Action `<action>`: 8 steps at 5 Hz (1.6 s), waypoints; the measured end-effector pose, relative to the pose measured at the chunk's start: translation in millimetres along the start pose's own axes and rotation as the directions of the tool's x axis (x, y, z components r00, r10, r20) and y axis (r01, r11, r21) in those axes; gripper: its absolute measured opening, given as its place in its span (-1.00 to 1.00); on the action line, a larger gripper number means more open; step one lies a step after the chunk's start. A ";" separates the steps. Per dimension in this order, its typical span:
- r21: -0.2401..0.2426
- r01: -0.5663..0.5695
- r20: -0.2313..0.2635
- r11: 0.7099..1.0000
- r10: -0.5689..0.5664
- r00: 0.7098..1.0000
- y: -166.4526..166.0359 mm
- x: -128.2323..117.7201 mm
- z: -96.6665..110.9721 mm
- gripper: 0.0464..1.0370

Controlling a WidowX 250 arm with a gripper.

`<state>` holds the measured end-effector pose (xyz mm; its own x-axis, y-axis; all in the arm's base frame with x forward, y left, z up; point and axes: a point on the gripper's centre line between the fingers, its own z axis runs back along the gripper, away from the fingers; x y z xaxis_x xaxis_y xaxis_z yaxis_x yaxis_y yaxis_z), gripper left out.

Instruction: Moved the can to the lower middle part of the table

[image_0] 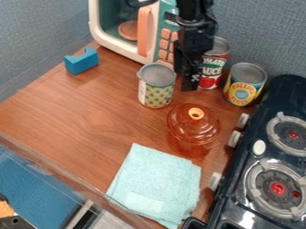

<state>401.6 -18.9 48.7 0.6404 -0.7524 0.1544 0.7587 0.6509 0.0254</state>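
Note:
The black gripper (190,74) hangs from the top edge, low among three cans. A patterned green-and-yellow can (156,87) stands upright just left of it. The red tomato can (213,67) stands upright on its right, partly hidden behind the gripper. Farther right, a yellow pineapple can (245,85) stands upright near the stove. All three rest on the brown wooden table (83,112). Whether the gripper touches any can is unclear.
An orange transparent lidded pot (193,129) stands in front of the cans. A light teal cloth (156,184) lies at the lower middle. The toy microwave (149,33) is behind, a blue block (81,61) at left, and the black stove (263,165) at right.

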 end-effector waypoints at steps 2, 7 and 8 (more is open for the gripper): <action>0.005 0.014 -0.041 1.000 -0.014 0.999 15.4 10.2 -14.0 0.92; 0.005 -0.171 -0.041 0.985 0.171 0.984 33.6 -56.3 -20.8 0.92; 0.042 -0.203 -0.056 0.978 0.205 0.977 29.4 -75.7 -10.8 0.92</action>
<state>376.8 56.1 27.1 0.7879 -0.6075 0.1010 0.6074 0.7936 0.0349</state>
